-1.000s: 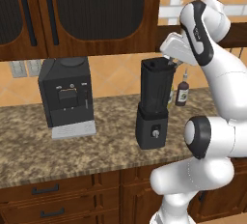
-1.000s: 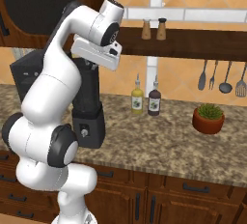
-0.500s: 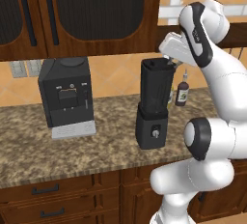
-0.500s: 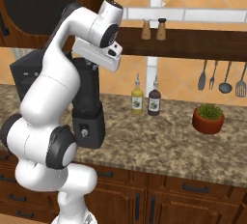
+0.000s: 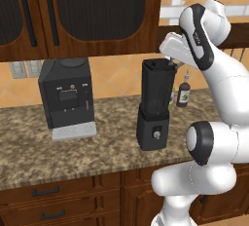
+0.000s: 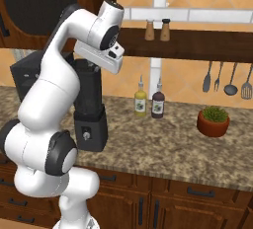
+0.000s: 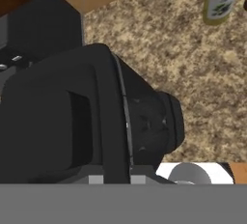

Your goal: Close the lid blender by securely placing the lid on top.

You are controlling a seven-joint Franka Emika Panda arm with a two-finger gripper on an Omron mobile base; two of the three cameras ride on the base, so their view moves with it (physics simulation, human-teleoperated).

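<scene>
Blender (image 5: pixel 156 104), the tall black one with a dark square jar on a boxy black base, is standing upright on the brown speckled stone counter (image 5: pixel 97 144), near its front edge. A small knob is showing on the front of its base. In the hand view the blender (image 7: pixel 91 121) is lying large and dark under the camera, seen from above, and its top looks like one dark mass; I cannot tell if the small flat black squarish lid is sitting on the jar or not.

The white robot arm with dark joints (image 6: pixel 54 104) is bending over the blender, and its hand is hanging just above the jar's mouth. The two-finger gripper (image 5: pixel 171 62) is pointing down at the jar's right side, close to the rim; whether its fingers are spread or pressed together I cannot tell.

The wider black coffee machine with a grey tray (image 5: pixel 67 98) is standing well apart, to the left of the blender. A small dark bottle with a thin neck (image 5: pixel 184 92) and a yellow bottle (image 6: pixel 141 102) are standing side by side near the tiled wall, behind the blender
</scene>
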